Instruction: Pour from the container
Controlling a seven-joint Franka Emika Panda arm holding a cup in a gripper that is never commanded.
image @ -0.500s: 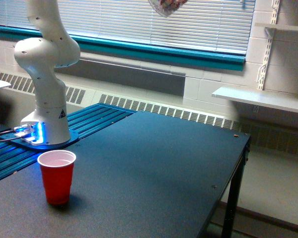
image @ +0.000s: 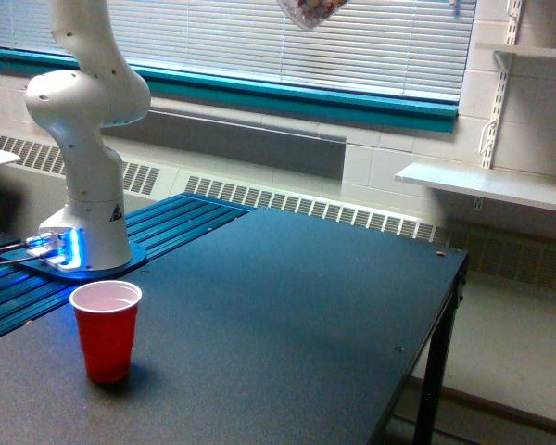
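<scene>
Container [image: 311, 13] hangs at the very top edge of the exterior view, only its rounded clear underside showing, pink-white candies inside; the gripper is cut off above the frame, so its grip on the container cannot be seen; red cup [image: 106, 330] stands upright and empty on the dark table [image: 287, 315], well below the container and toward the exterior view's left; white arm base [image: 85, 209] glows blue just behind the cup.
</scene>
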